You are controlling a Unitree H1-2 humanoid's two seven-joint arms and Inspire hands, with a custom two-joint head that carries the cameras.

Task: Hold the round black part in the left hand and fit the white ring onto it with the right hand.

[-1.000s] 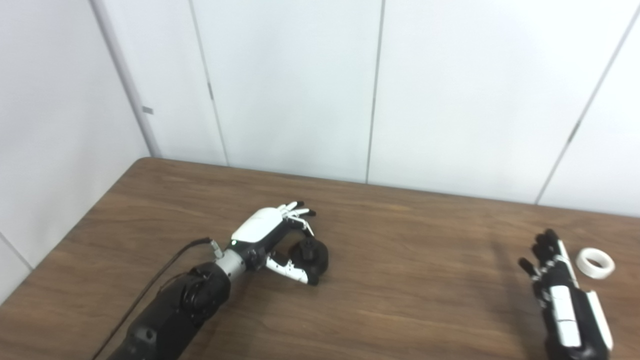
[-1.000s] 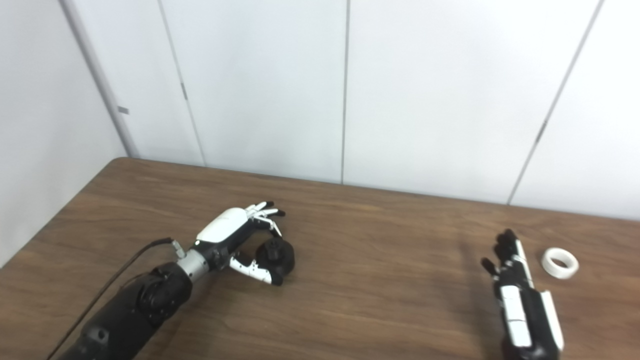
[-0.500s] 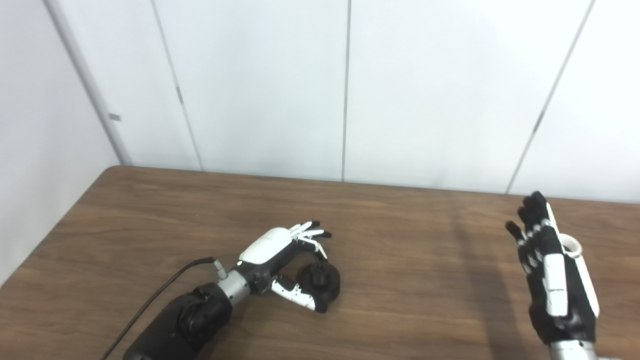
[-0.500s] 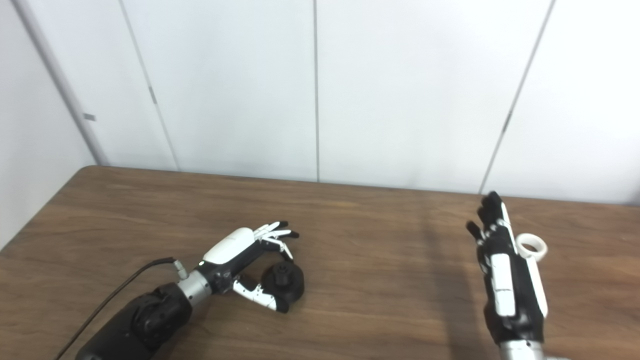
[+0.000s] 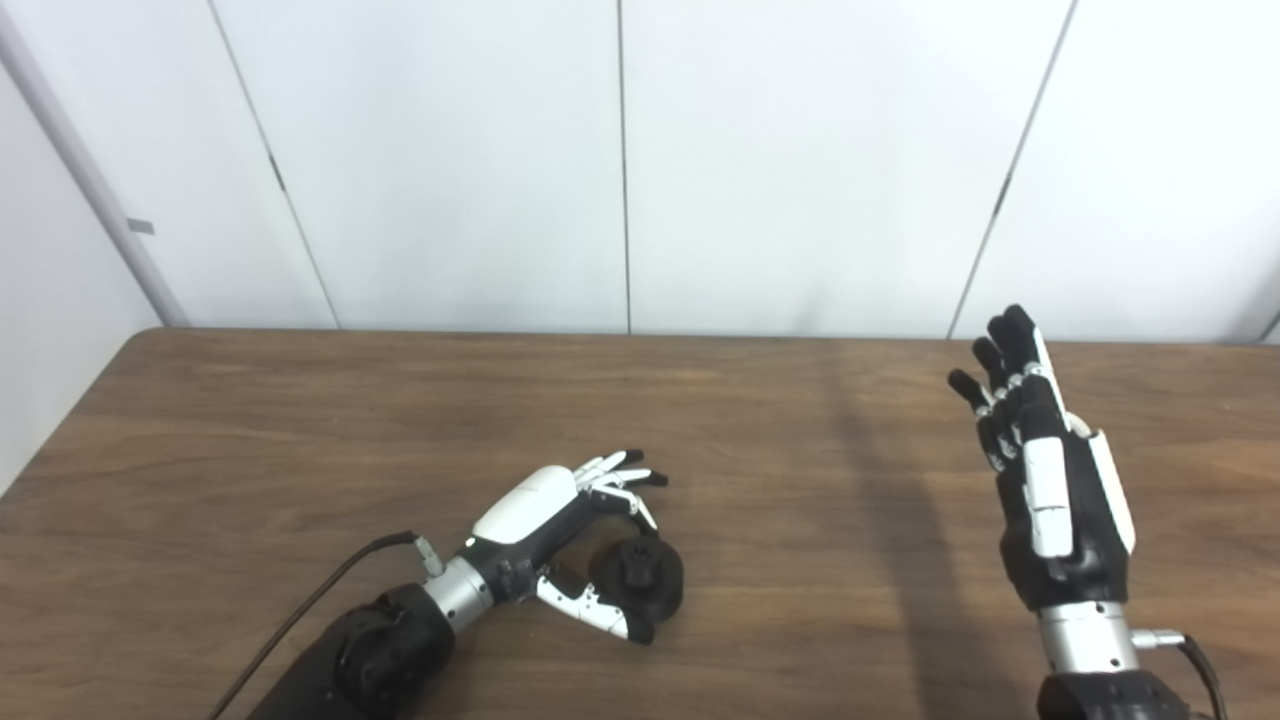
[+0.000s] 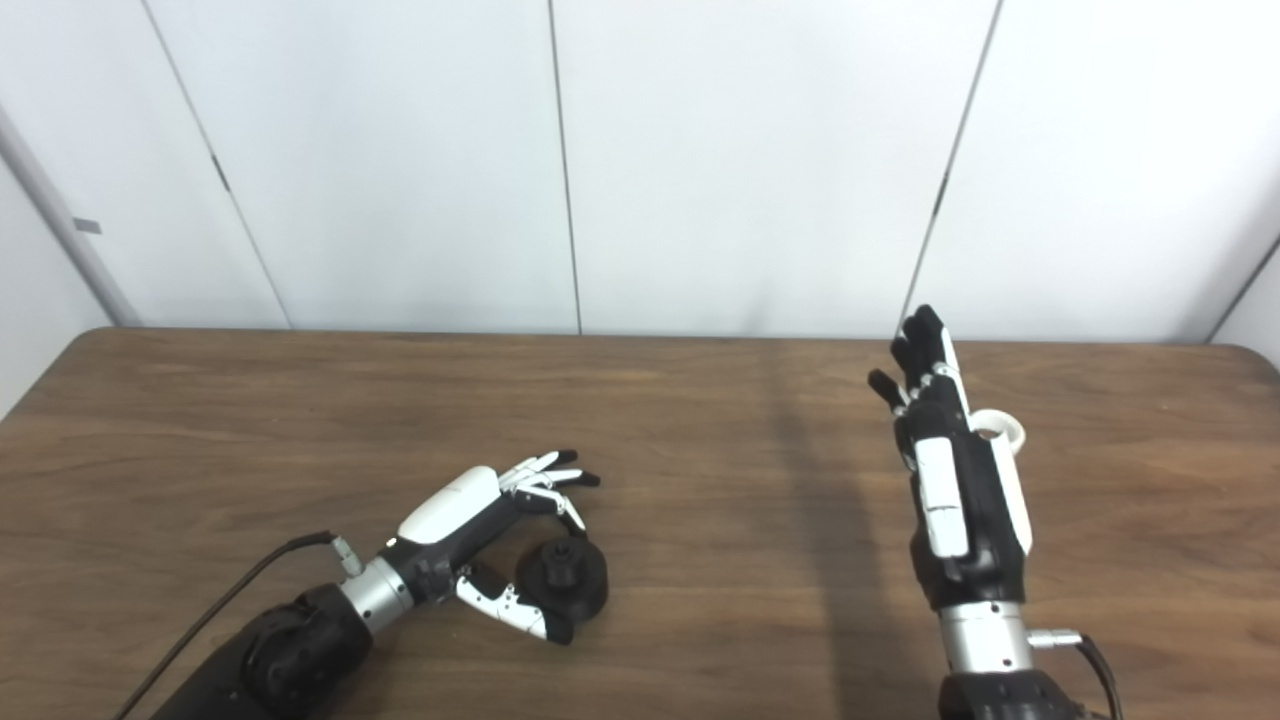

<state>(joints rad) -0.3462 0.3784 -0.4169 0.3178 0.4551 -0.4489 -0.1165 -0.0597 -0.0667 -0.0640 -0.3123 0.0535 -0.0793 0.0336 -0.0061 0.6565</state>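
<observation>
The round black part (image 5: 642, 577) is held in my left hand over the brown table (image 5: 300, 440), left of centre. My left hand (image 5: 560, 520) arches over it, fingers spread behind it and thumb curled in front; it grips the part between thumb and finger. My right hand (image 5: 1045, 470) is raised above the table on the right, open, fingers straight and pointing away. The white ring (image 6: 1000, 428) lies on the table just behind that hand, mostly hidden in the left eye view and partly showing in the right eye view.
White wall panels (image 5: 620, 160) stand right behind the table's far edge. The table's left edge runs well away from my left arm (image 5: 360, 650), whose black cable (image 5: 310, 610) trails over the wood.
The camera has swung to the right. My right hand has risen from the table and moved forward, now covering the white ring. The left hand stays arched over the black part.
</observation>
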